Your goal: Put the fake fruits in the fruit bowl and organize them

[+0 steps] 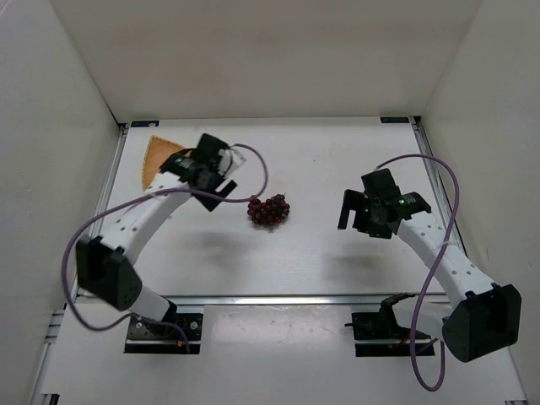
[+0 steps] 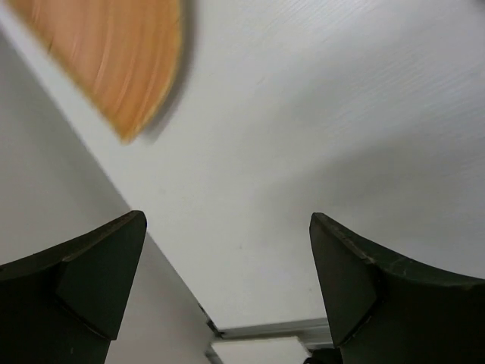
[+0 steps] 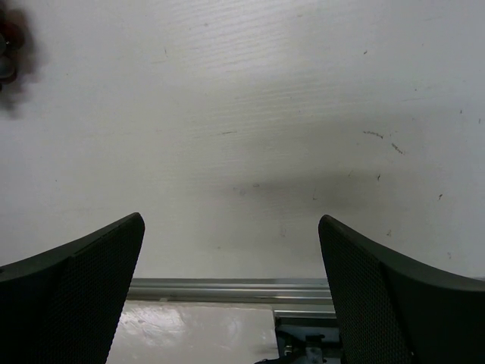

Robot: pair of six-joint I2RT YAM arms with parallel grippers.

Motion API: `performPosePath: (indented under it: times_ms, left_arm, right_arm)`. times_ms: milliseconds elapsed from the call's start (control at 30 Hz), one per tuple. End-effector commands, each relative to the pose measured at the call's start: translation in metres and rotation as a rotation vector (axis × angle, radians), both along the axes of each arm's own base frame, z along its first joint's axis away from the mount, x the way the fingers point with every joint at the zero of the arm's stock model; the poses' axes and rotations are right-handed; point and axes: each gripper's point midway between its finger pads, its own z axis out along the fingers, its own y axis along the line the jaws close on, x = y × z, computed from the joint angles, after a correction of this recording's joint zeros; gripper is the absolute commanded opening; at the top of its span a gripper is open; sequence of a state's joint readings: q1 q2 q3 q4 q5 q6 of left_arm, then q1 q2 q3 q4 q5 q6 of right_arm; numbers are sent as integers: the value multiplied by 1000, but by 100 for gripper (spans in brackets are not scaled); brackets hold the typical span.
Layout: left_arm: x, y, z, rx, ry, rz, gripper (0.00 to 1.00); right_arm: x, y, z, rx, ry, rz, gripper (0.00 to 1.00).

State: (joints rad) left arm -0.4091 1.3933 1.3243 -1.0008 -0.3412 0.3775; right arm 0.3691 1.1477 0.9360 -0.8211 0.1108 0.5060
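Observation:
The bunch of dark red-purple grapes point(image 1: 268, 210) lies on the white table near the middle. It shows as a dark blur at the top left edge of the right wrist view point(image 3: 7, 45). The orange-tan wooden fruit bowl point(image 1: 155, 157) sits at the far left corner, holds nothing visible, and is partly covered by my left arm. It also fills the top left of the left wrist view point(image 2: 114, 53). My left gripper point(image 1: 215, 167) is open and empty, between bowl and grapes. My right gripper point(image 1: 361, 202) is open and empty, right of the grapes.
White walls enclose the table on the left point(image 1: 51, 126), back and right. A metal rail point(image 1: 295, 299) runs along the near edge, with the arm bases below it. Purple cables loop off both arms.

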Motion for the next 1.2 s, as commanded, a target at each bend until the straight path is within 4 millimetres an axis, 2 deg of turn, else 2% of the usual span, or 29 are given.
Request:
performPosePath:
  times_ms: [0,33,67,100,133,167,200,233,267,300,333,400,467,567,667,733,800,833,867,900,933,967,1000,1033,1067,1100,1167]
  left_arm:
    - [22,-60,-5,43,61,-236,100]
    - [32,-97,6,-15,40,-336,100]
    - [37,-116,2,-37,57,-382,100]
    - [44,-137,-21,-40,118,-415,100]
    - [43,-165,-28,-92,148,-478,100]
    - [51,-187,-17,-135,134,-515,100]
    - [50,-202,-24,-149,168,-557,100]
    - [41,-223,-49,-171,260,-604,100]
    - [44,-238,-47,-190,254,-644,100]
    - [41,-246,-56,-192,277,-668,100]
    - [38,-251,-75,-170,317,-681,100]
    - [36,-263,-96,-154,334,-712,100]
    - [34,-258,-129,-110,400,-693,100]
    - [34,-247,-159,-99,491,-651,100]
    - [34,-235,-180,-86,545,-609,100]
    - [38,-228,-186,-72,547,-563,100]
    - [41,-224,-186,-75,545,-529,90]
    - [38,-223,-182,-77,549,-518,72]
    - [39,-223,-176,-86,539,-512,63]
    - [39,-219,-159,-98,523,-497,54]
    - [38,-216,-150,-124,516,-475,43]
    - [36,-216,-140,-138,499,-466,23]
    - [39,-210,-112,-171,443,-451,16]
    - [38,-198,-103,-184,439,-414,14]
    - [40,-191,-89,-194,406,-395,14]
    - [44,-185,-58,-215,331,-391,14]
    - [56,-157,-31,-206,250,-320,14]
  right_arm:
    - [10,-1,20,-25,-59,29,100]
    - [11,-3,20,-33,-62,25,100]
    - [11,-3,23,-29,-73,24,100]
    - [11,-5,26,-34,-88,18,100]
    - [9,-5,25,-32,-78,9,100]
    - [9,-7,28,-36,-94,3,100]
    - [7,-8,31,-30,-98,-5,100]
    - [2,-11,26,-46,-78,-9,100]
    - [0,-14,30,-45,-93,-24,100]
    - [-2,-17,31,-54,-96,-29,100]
    - [-5,-22,29,-74,-93,-38,100]
    - [-11,-28,30,-86,-97,-56,100]
    - [-14,-31,36,-84,-122,-75,100]
    - [-20,-38,37,-89,-139,-111,100]
    - [-24,-40,36,-79,-154,-138,100]
    - [-25,-43,35,-80,-153,-148,100]
    - [-23,-42,36,-75,-164,-148,100]
    - [-20,-41,38,-69,-177,-149,100]
    - [-19,-41,35,-74,-166,-148,100]
    - [-13,-39,38,-62,-190,-150,100]
    - [-11,-35,34,-59,-173,-143,100]
    - [-7,-31,36,-48,-176,-126,100]
    - [-5,-29,34,-45,-171,-112,100]
    - [3,-24,34,-34,-173,-107,100]
    - [7,-20,37,-28,-179,-93,100]
    - [10,-17,34,-21,-171,-87,100]
    - [23,-5,36,12,-173,-69,100]
